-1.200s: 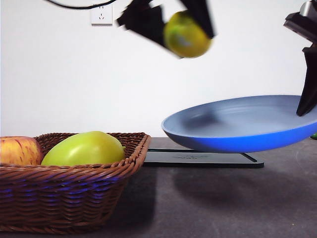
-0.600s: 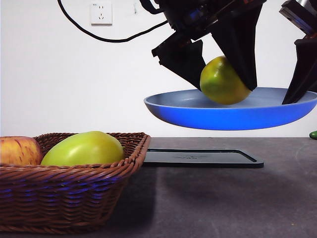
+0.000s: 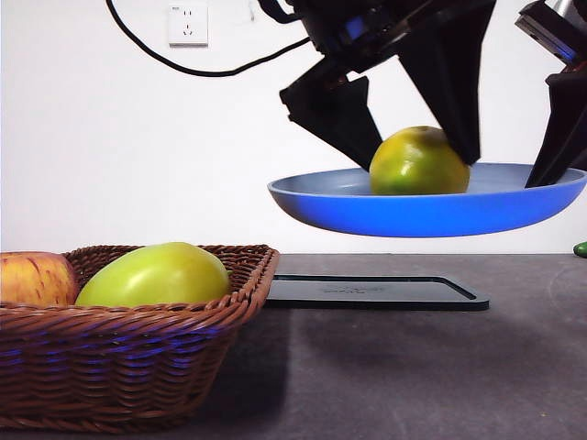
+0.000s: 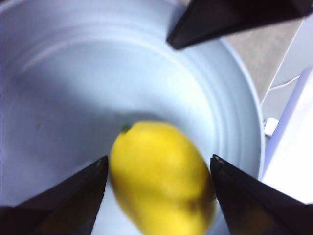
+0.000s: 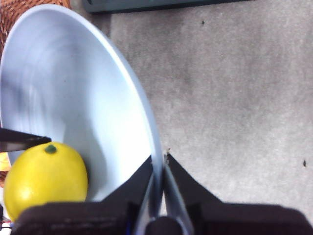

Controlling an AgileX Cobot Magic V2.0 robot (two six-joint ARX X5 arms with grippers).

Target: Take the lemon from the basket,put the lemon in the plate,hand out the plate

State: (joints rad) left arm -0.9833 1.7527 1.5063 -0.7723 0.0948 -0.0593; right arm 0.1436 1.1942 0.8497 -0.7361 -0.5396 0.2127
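Observation:
The lemon (image 3: 419,162) lies in the light blue plate (image 3: 413,215), which hangs level well above the table. My left gripper (image 3: 424,167) is over the plate, its jaws open on either side of the lemon; in the left wrist view the lemon (image 4: 161,181) rests on the plate (image 4: 73,73) between the jaws of that gripper (image 4: 157,161). My right gripper (image 3: 548,165) is shut on the plate's right rim; its wrist view shows the gripper (image 5: 159,159) pinching the rim of the plate (image 5: 63,83), with the lemon (image 5: 44,178) inside. The wicker basket (image 3: 138,339) stands at the front left.
The basket holds a large yellow-green fruit (image 3: 156,275) and a red-and-yellow apple (image 3: 32,280). A flat black tray (image 3: 376,293) lies on the grey table under the plate. A small green thing (image 3: 581,249) shows at the right edge.
The left gripper brought the lemon down into the plate and let it go; the lemon now rests on the plate. The plate rose and shifted left, then held still.

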